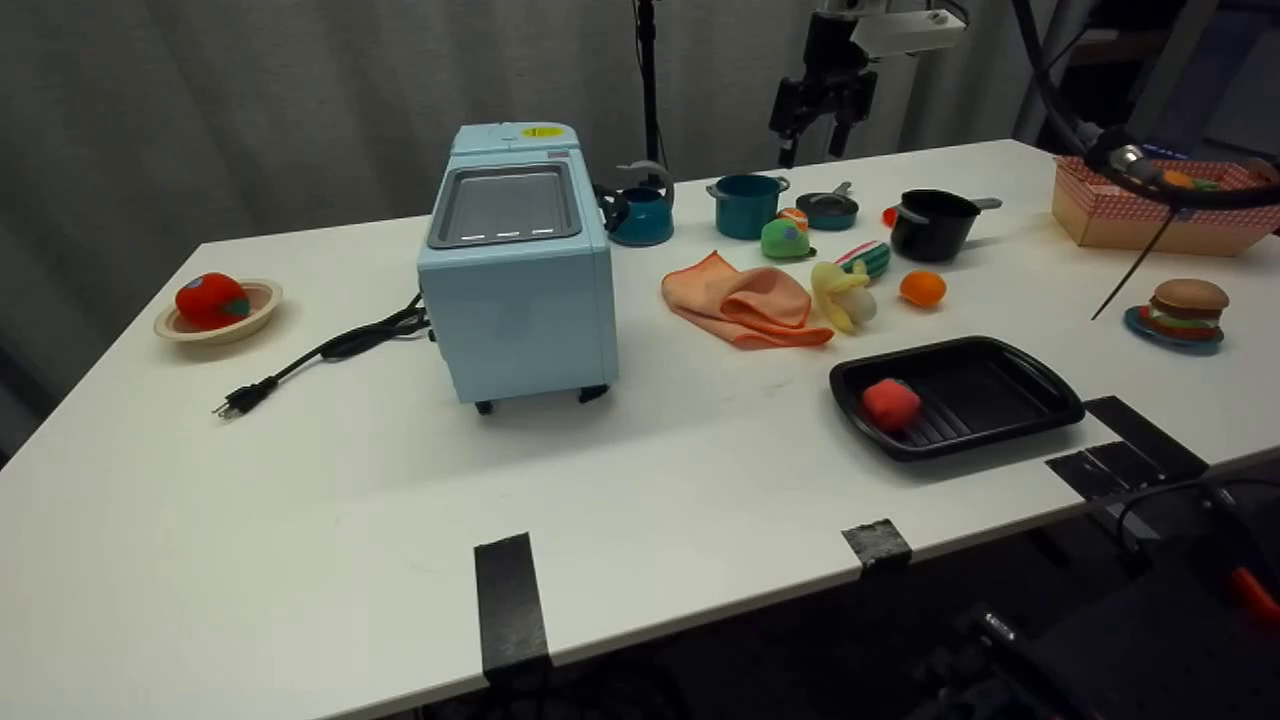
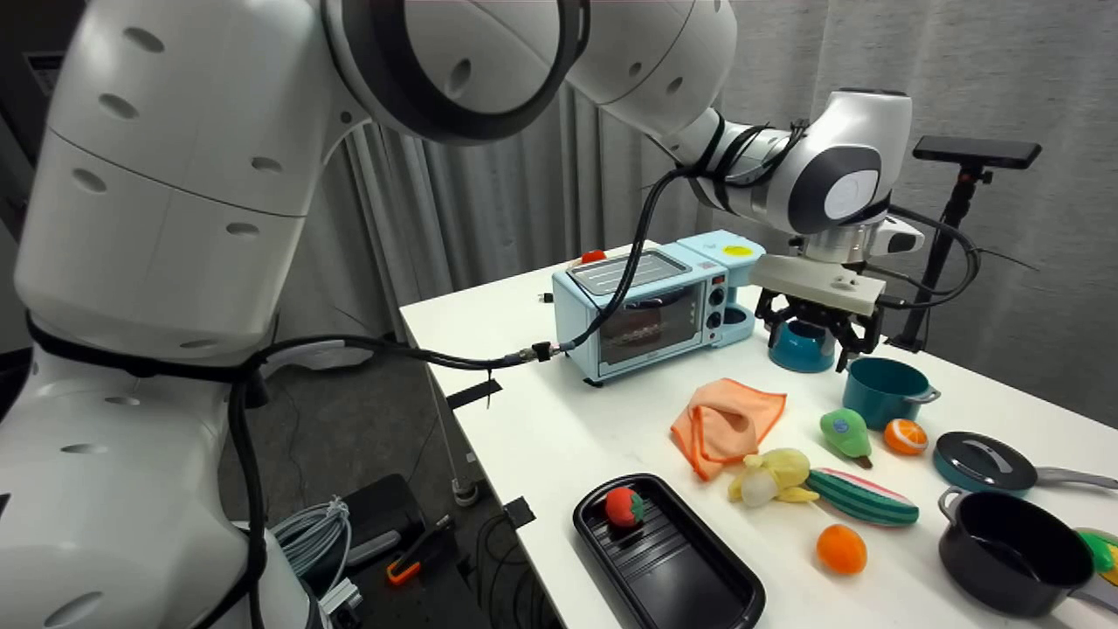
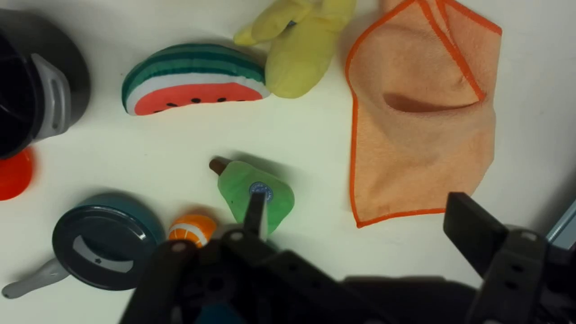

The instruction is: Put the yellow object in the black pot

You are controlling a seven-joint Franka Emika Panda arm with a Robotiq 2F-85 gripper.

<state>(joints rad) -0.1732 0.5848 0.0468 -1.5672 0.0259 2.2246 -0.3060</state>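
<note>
The yellow object [image 1: 843,297] is a soft, banana-like toy lying on the white table between the orange cloth and the watermelon slice. It also shows in an exterior view [image 2: 780,474] and at the top of the wrist view [image 3: 299,56]. The black pot [image 1: 930,235] stands upright, and its visible inside looks empty. It shows too in an exterior view [image 2: 971,572] and, cut off, at the left of the wrist view [image 3: 74,63]. My gripper [image 3: 357,207] is open and empty, high above the table near the teal pot; it also shows in both exterior views [image 1: 813,150] [image 2: 806,351].
A watermelon slice [image 3: 193,83] touches the yellow object. An orange cloth [image 3: 418,148], a green piece [image 3: 270,180] and an orange ball [image 2: 841,549] lie nearby. A teal pot [image 2: 882,397], a kettle [image 1: 645,220], a lidded pan [image 2: 983,463], a black tray [image 2: 672,577] and a blue oven [image 1: 520,310] stand around.
</note>
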